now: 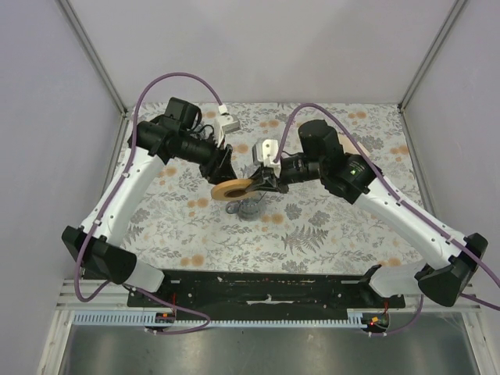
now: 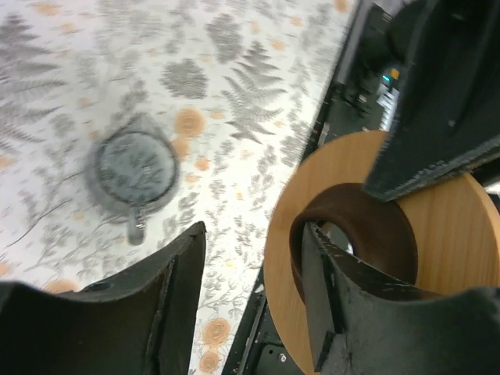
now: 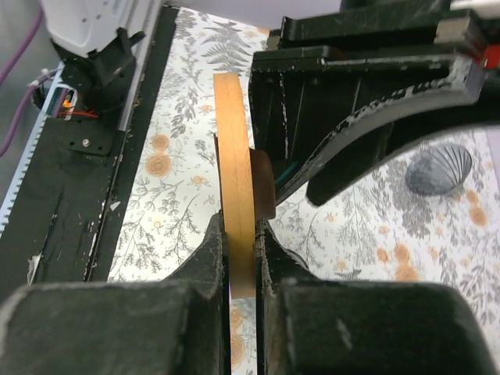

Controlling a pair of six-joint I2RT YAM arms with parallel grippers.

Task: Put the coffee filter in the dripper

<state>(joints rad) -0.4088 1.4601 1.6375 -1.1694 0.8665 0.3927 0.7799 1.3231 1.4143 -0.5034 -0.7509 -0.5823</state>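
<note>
Dripper's ring collar [image 3: 237, 180] held on edge off the table, pinched at its rim between the jaws of the right gripper [image 3: 241, 234], left gripper [image 2: 251, 234] jaws spread, one finger [image 2: 344, 289] passed through the collar's hole, ribbed grey cone [image 2: 134, 168] laid apart on the floral table [image 2: 234, 78], beyond the left jaws.

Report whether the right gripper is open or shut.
Shut on the wooden ring: in the right wrist view the right gripper clamps both its flat faces, no gap showing.
</note>
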